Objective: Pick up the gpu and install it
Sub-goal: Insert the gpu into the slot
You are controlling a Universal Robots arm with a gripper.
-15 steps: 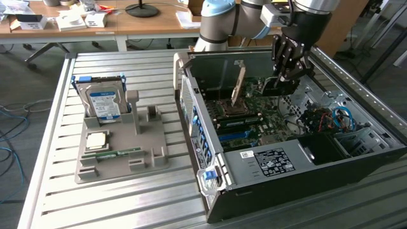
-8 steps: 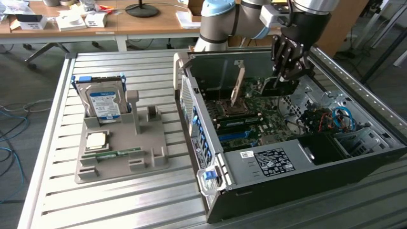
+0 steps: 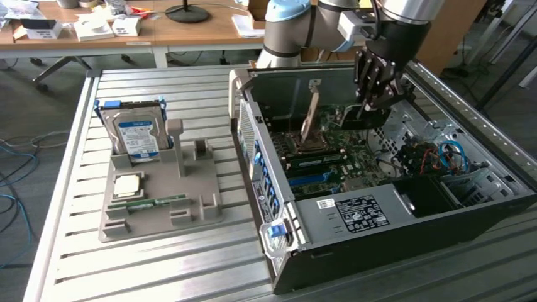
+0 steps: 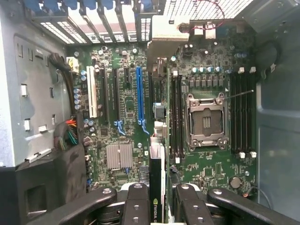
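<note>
You're at the install step. The hand [image 3: 370, 107] is down inside the open computer case [image 3: 290, 82], its fingers partway closed and clamped on the gpu [image 4: 157, 178]. The card is held on edge above the motherboard [image 4: 206, 171] and, as far as I can judge, is not yet seated. In the wrist view it runs parallel to the expansion slots, just beside the long blue slot [image 4: 139, 96] on the side nearer the memory slots. Seating it would call for the card's lower edge squarely over that slot, its bracket end toward the rear openings, then a straight push down with no tilt.
</note>
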